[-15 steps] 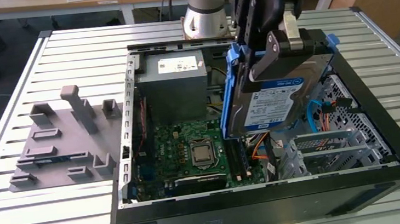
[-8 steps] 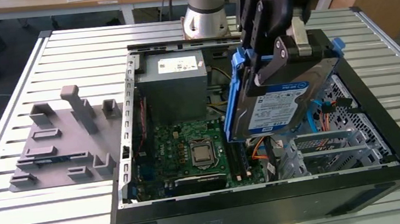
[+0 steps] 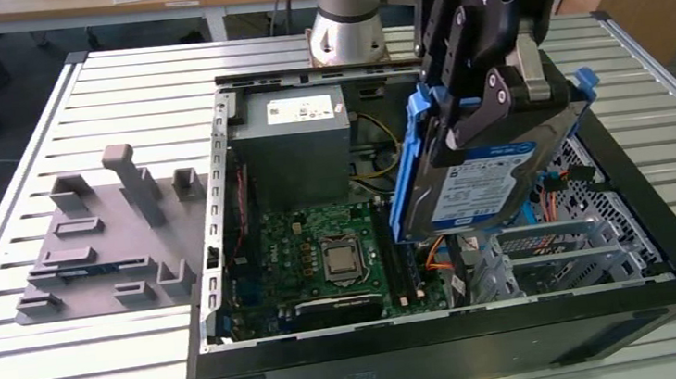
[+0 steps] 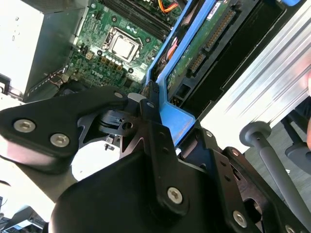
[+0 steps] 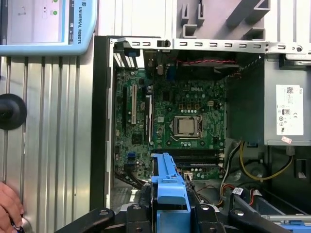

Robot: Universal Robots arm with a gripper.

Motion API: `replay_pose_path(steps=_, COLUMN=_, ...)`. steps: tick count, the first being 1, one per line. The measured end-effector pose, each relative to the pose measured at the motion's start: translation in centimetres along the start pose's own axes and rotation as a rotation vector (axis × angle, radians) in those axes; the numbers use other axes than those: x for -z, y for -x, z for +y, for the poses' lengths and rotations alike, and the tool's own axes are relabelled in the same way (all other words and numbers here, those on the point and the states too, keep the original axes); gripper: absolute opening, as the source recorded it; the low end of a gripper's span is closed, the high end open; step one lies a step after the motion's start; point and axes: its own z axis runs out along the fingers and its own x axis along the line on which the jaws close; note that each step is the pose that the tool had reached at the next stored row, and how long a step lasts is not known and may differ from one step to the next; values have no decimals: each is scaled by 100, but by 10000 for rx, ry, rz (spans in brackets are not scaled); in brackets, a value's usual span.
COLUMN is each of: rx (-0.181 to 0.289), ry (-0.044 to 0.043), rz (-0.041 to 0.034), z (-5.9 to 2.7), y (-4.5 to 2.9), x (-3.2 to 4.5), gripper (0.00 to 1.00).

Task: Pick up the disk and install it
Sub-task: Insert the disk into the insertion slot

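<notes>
The disk [image 3: 482, 185], a silver drive with a white-and-blue label in a blue plastic carrier, hangs tilted on edge above the open computer case [image 3: 453, 346]. It is on the exterior view's right side, over the drive cage [image 3: 562, 256]. My gripper [image 3: 494, 109] is shut on its upper end, one finger on each face. In the second wrist view the carrier [image 4: 177, 119] and the disk's green circuit side [image 4: 194, 53] run away from the black fingers [image 4: 151, 121]. In the first wrist view the carrier's blue end [image 5: 170, 187] shows above the motherboard [image 5: 184, 121].
Inside the case are a grey power supply box [image 3: 296, 142], the motherboard [image 3: 318, 247] and orange cables [image 3: 444, 258]. A grey fixture with pegs [image 3: 107, 240] lies on the slatted table [image 3: 69, 364], at the exterior view's left. A person's hand [image 5: 7, 206] rests beside the case.
</notes>
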Motion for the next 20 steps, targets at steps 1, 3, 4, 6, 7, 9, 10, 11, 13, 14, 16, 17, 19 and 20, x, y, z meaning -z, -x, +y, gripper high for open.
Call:
replay_pose_path(steps=1, rx=0, ry=0, rz=0, z=-11, y=-1, x=-1, gripper=36)
replay_pose_path(steps=3, rx=0, ry=0, rz=0, z=-34, y=-3, x=-4, gripper=36)
replay_pose_path(steps=4, rx=0, ry=0, rz=0, z=-43, y=-3, x=-5, gripper=36)
replay_pose_path(steps=6, rx=0, ry=0, rz=1, z=-55, y=-4, x=-7, gripper=36)
replay_pose_path(steps=7, rx=0, ry=0, rz=1, z=-60, y=-5, x=-8, gripper=36)
replay_pose_path(steps=9, rx=0, ry=-1, rz=-1, z=-69, y=-11, x=-13, gripper=36)
replay_pose_path(steps=10, rx=0, ry=0, rz=0, z=-73, y=-17, x=-14, gripper=36)
replay_pose_path(steps=11, rx=0, ry=0, rz=1, z=-77, y=-25, x=-16, gripper=36)
replay_pose_path(steps=13, rx=0, ry=0, rz=2, z=-90, y=-49, x=-19, gripper=36)
replay_pose_path(steps=14, rx=0, ry=1, rz=2, z=-98, y=-65, x=-20, gripper=36)
replay_pose_path(steps=16, rx=-1, ry=0, rz=0, z=-119, y=-91, x=-23, gripper=36)
replay_pose_path(steps=17, rx=0, ry=0, rz=1, z=-131, y=-98, x=-23, gripper=36)
replay_pose_path(steps=19, rx=0, ry=0, rz=2, z=-156, y=-103, x=-26, gripper=36)
replay_pose_path(steps=20, rx=0, ry=0, rz=4, z=-170, y=-104, x=-26, gripper=36)
